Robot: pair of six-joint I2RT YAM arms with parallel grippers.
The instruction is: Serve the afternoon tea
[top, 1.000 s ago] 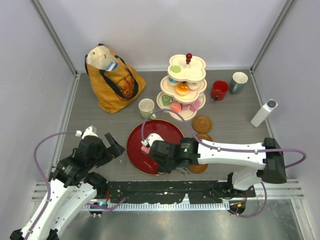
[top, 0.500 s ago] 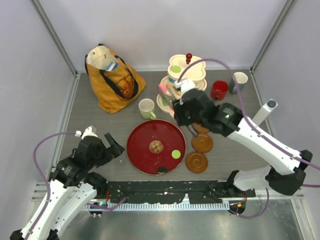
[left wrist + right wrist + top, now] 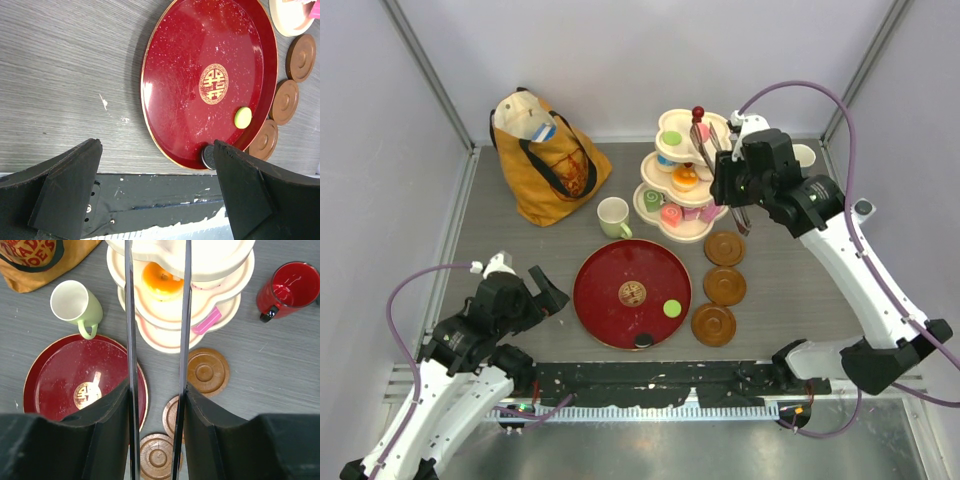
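Observation:
My right gripper [image 3: 728, 188] [image 3: 157, 390] is shut on metal tongs [image 3: 717, 165] [image 3: 131, 315], whose tips reach over the top tier of the cream three-tier stand [image 3: 710, 158] with a pink pastry [image 3: 703, 131] at them. The stand carries a green macaron [image 3: 672, 138], an orange donut [image 3: 684, 178] and pink pieces. A green macaron [image 3: 671, 308] and a dark one [image 3: 643, 340] lie on the dark-red tray [image 3: 610, 270]. The pale green mug [image 3: 613, 215] stands left of the stand. The red mug [image 3: 758, 180] is hidden and the grey-blue mug [image 3: 806, 155] shows partly behind my arm. My left gripper [image 3: 555, 290] [image 3: 155, 190] is open, left of the tray.
Three brown coasters [image 3: 724, 248] [image 3: 725, 285] [image 3: 713, 324] lie in a column right of the tray. A mustard tote bag [image 3: 542, 155] sits at the back left, a white cylinder [image 3: 847, 226] at the right wall. A black rail [image 3: 650, 380] runs along the near edge.
My right arm has swung from the tray up and right to the stand's top, carrying the tongs with the pink pastry. The left arm has not moved.

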